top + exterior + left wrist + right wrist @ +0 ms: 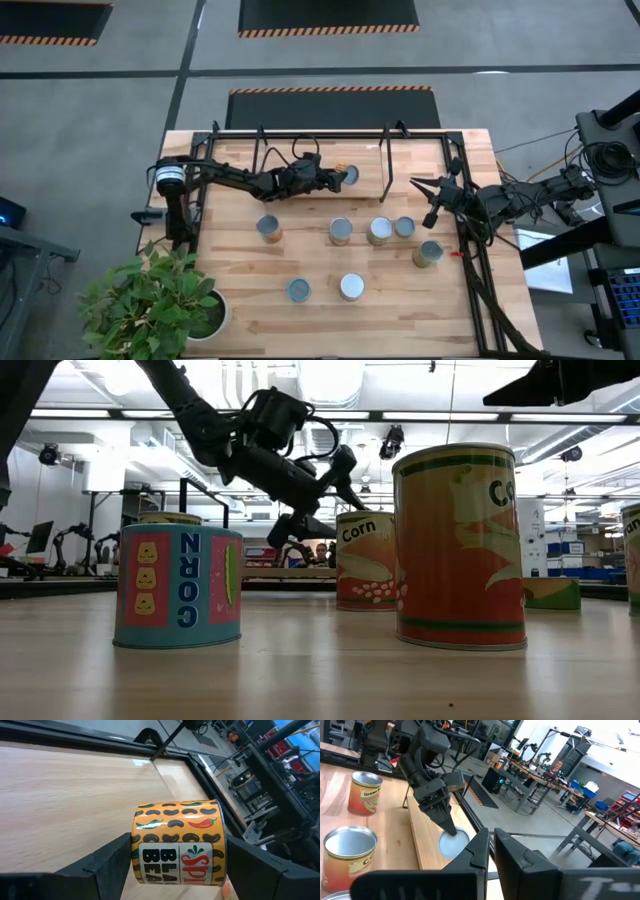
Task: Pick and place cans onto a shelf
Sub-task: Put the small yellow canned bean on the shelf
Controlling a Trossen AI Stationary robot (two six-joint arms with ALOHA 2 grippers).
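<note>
An orange can with a bean-and-chilli label (177,845) sits between the fingers of my left gripper (180,870), which is part open around it over the shelf's wooden board (75,785). In the high view this can (349,176) lies inside the black-rod shelf (385,160) at the table's far side, with my left gripper (335,178) reaching in from the left. My right gripper (414,183) hangs shut and holding nothing to the right of the shelf. Several other cans (341,231) stand upright on their bases on the table. My left gripper pinches the can's flat ends between its two fingers, one on each side. The fingers (445,820) slant down from the table's left. The can is tipped on its side, a silvery end facing right, low at the board. I cannot tell whether it rests there.
Loose cans stand in a row mid-table (268,228) (379,231) (404,227) (428,253) and two nearer the front (299,290) (352,287). A potted plant (150,305) fills the near left corner. The shelf's upright rods (260,150) flank the held can.
</note>
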